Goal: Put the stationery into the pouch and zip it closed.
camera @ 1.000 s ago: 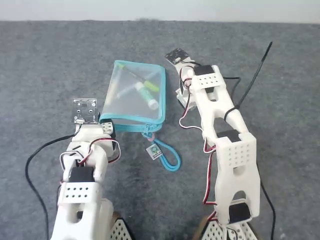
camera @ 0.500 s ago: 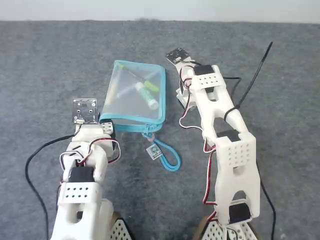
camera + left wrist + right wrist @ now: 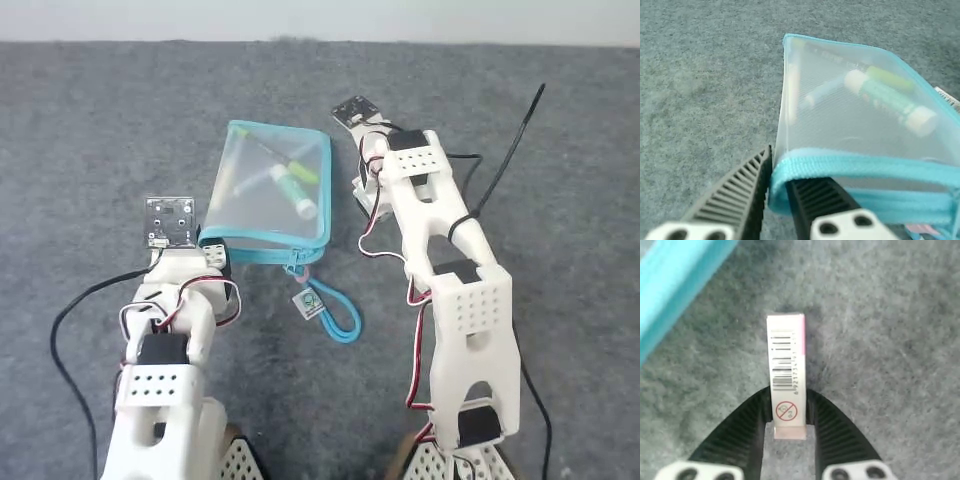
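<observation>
Fingers of the left gripper pinch a corner of the pouch; beside the pouch, the right gripper clamps a barcoded box.

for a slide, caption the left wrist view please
Left gripper pinches the teal-edged corner of the translucent pouch with stationery inside.

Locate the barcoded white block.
Right wrist view: barcoded white block held between the right gripper's fingers on the grey mat, beside the pouch's teal edge.

Left arm reaching forward, left gripper pinched on pouch corner, right arm stretched farther, right gripper clamped on small box.
</observation>
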